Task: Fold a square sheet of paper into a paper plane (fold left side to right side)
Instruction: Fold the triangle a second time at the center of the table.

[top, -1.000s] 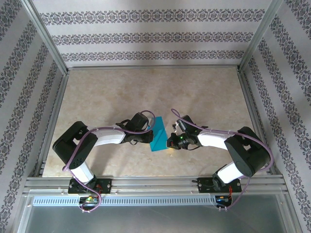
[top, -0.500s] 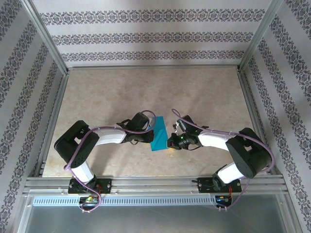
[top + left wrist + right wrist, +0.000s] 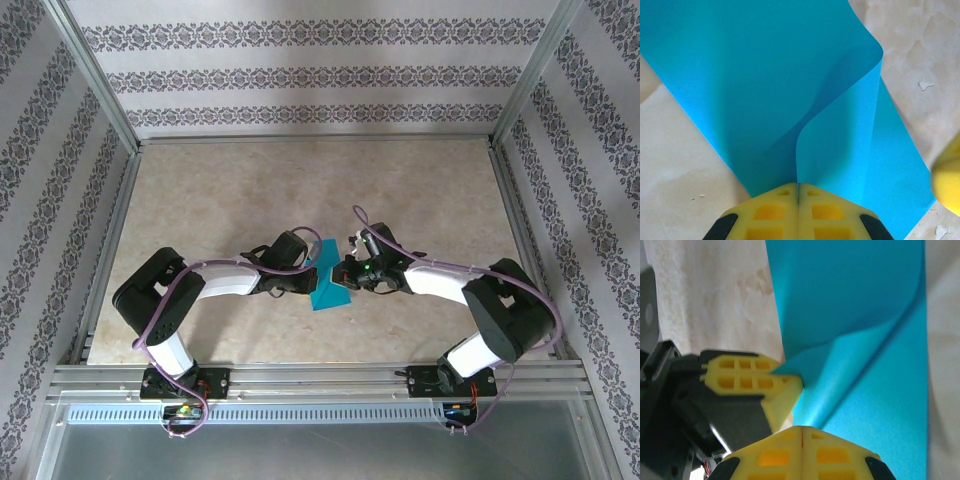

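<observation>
We saw the thin teal-blue sheet of paper lying on the beige marbled tabletop, and we took this sheet of paper as our landmark. It was only partly flat. One flap rose off the lower layer and curled over it in a soft, uncreased bend, which showed clearly in the left wrist view and the right wrist view.

At the sheet's left edge stood the left gripper, with white links and yellow fingers. In its own camera the two fingers were pressed together, and the edge of the raised flap ran straight into the seam between them, so it pinched the paper. The right wrist camera caught the same gripper with a corner of the flap at its tip.

At the sheet's right edge stood the right gripper, built alike. Its yellow fingers met with no gap, and their tips sat just at the near margin of the sheet. We could not tell whether any paper was caught between them. In the left wrist view it was a yellow blur over the sheet's right border.
</observation>
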Motion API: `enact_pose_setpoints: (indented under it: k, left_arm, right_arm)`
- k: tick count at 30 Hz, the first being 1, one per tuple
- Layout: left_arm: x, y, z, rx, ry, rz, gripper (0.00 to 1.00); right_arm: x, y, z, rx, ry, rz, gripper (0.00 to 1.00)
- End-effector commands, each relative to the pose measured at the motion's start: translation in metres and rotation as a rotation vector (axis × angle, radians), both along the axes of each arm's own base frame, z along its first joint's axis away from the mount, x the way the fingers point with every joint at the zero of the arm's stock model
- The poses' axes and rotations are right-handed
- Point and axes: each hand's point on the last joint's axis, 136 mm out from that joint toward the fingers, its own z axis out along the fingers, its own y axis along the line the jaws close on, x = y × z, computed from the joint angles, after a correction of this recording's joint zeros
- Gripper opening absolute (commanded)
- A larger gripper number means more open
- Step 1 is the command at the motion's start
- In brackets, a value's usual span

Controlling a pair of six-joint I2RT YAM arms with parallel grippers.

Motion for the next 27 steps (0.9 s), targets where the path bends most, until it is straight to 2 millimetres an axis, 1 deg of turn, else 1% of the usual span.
enact_pose_setpoints:
  k: [1, 8, 14, 19, 22, 27]
  left_arm:
    - [0.002, 0.006, -0.009, 0.028, 0.020, 0.004, 0.00]
    - [0.002, 0.005, -0.009, 0.028, 0.022, 0.003, 0.00]
    - [0.002, 0.006, -0.009, 0.031, 0.020, 0.000, 0.00]
    - [0.002, 0.005, -0.009, 0.031, 0.022, 0.002, 0.00]
    - [0.002, 0.005, -0.009, 0.030, 0.023, 0.004, 0.04]
    - [0.003, 0.006, -0.008, 0.031, 0.019, 0.007, 0.06]
  right_arm:
    - [0.013, 0.018, 0.008, 0.035, -0.038, 0.005, 0.00]
    - [0.013, 0.029, -0.005, 0.025, -0.019, 0.034, 0.00]
    - [0.008, 0.024, -0.022, -0.010, 0.010, 0.033, 0.00]
    - [0.005, 0.020, -0.029, -0.036, 0.018, 0.030, 0.00]
    - [0.005, 0.019, -0.031, -0.044, 0.019, 0.030, 0.00]
    - [0.004, 0.015, -0.037, -0.065, 0.026, 0.028, 0.00]
